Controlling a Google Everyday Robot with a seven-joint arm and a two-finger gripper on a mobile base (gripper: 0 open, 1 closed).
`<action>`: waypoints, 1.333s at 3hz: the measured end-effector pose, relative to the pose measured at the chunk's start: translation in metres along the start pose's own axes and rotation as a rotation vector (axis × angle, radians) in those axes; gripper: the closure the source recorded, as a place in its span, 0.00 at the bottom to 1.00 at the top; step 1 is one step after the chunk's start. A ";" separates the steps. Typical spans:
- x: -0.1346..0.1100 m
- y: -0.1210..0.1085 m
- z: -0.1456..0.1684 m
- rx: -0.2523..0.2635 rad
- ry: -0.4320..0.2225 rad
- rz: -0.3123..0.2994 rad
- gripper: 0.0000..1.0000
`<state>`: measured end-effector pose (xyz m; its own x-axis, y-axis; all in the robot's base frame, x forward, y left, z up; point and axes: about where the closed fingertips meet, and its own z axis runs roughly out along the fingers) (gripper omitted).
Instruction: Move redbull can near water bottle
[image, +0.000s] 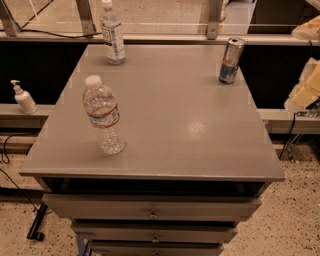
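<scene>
Grey drawer cabinet (150, 200), speckled floor (295, 220) — metal rail (165, 38) behind
</scene>
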<state>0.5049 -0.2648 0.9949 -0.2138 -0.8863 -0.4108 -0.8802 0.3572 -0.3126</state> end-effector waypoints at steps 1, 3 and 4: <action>0.013 -0.051 0.014 0.048 -0.098 0.069 0.00; 0.016 -0.088 0.059 0.070 -0.257 0.254 0.00; 0.015 -0.094 0.084 0.057 -0.346 0.335 0.00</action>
<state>0.6197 -0.2865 0.9463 -0.3194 -0.5732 -0.7546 -0.7602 0.6304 -0.1571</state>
